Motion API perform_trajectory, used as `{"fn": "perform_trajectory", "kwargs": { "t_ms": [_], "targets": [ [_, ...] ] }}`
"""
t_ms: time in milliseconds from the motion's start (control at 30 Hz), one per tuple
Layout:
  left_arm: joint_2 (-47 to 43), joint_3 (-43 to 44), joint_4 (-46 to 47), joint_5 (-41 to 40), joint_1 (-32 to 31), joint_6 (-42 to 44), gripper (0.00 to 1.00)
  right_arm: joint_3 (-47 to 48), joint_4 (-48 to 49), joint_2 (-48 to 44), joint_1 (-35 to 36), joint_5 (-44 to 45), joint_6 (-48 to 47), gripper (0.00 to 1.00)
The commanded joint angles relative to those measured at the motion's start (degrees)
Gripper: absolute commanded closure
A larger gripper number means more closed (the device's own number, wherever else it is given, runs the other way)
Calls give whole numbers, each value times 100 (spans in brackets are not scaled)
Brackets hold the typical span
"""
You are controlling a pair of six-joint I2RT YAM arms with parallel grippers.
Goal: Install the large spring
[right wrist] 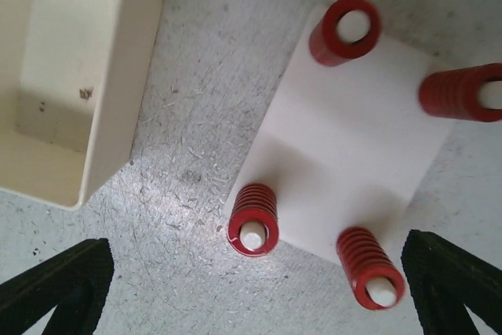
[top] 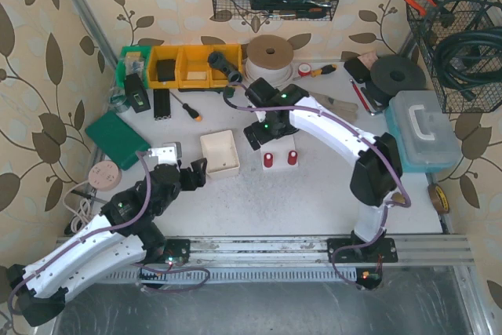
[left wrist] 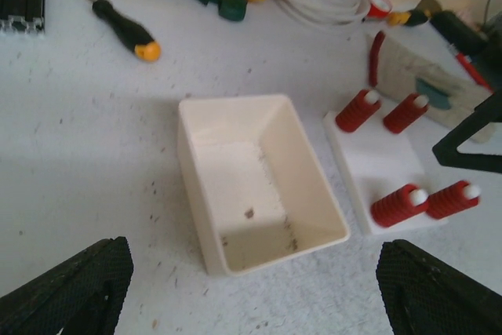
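At the middle of the table (top: 314,194), left of centre: the left hand (left wrist: 259,284) hovers low, fingers spread wide with nothing between them. It looks down on the cream box (left wrist: 302,158), which is open-topped and empty bar a few specks of dirt. It has no part in the job as far as I can judge.

Just beside the box, to its right: a white plate (right wrist: 345,147) with 4 pegs, each carrying 1 of the red springs (right wrist: 252,221). That's 4 of 4 filled, with white peg tips showing at the tops. They all look much alike to me, so I can't say which is the large one. It's 1 of those 4, on a peg, on the plate.

Over the plate: the right hand (right wrist: 259,288), fingers spread full, pinching nothing and touching no spring in its own view.

My read: the install looks done or near enough, and the step in hand is letting go and clearing off. The next move calls for a straight lift of the right hand. The tips should stay wide so they don't clip a spring or drag the plate, which looks loose on the table. I can't confirm from these angles that every spring is seated fully down, so that's worth a check.

Further back: a screwdriver (left wrist: 125,29) and yellow bins (top: 184,66), well apart from the work.
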Motion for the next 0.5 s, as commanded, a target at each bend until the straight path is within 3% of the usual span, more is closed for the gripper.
{"fn": "perform_trajectory", "kwargs": {
  "t_ms": [0, 267, 467],
  "targets": [
    [247, 852, -366, -218, 18, 433, 12, -356, 368, -644, -26, 585, 105, 0],
    [749, 2525, -1149, -807, 18, 908, 11, -1840, 1921, -2745, -43, 1953, 196, 0],
    [785, 2704, -521, -2291, 19, 1554, 9, -4301, 4088, -5420, -207, 3838, -206, 0]
  ]
}}
